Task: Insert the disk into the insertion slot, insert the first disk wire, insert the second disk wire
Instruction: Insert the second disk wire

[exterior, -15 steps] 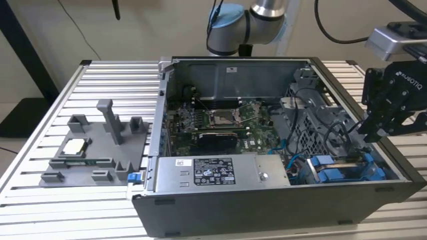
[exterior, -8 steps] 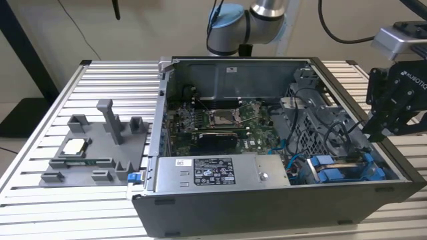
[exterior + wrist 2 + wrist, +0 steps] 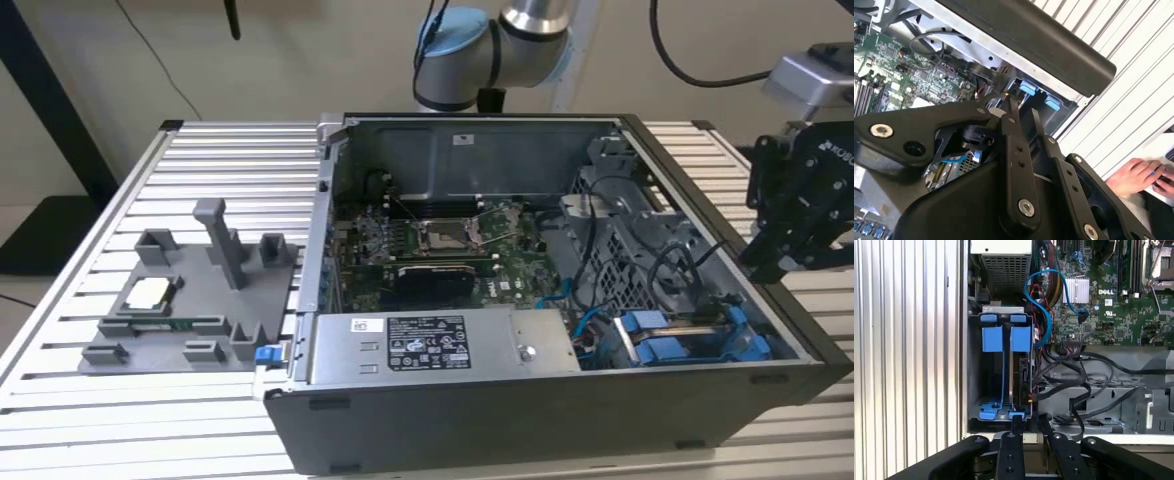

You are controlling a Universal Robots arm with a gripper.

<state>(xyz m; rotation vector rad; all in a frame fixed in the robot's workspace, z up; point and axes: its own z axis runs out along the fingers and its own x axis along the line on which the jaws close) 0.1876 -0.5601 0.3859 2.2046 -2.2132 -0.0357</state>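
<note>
An open desktop computer case lies on its side on a slatted metal bench, its motherboard and labelled power supply exposed. The arm's black gripper hangs just outside the case wall on the exterior view's right. In both wrist views the gripper carries nothing, with its fingers drawn to a narrow gap and poised above the case rim at the end of the drive cage. The disk stands on edge in its blue carrier inside that cage, seated in the slot farther from the case wall. The neighbouring slot, next to the wall, shows a blue carrier with open space below it. A blue cable loops from beside the cage toward the motherboard, and black cables trail across the case floor next to the disk. Whether any of them is plugged into it cannot be told. On the exterior view's left, a grey fixture plate with upright posts sits on the bench beside the case, holding a few small parts. In the second wrist view a person's hand rests at a surface beyond the bench edge.
</note>
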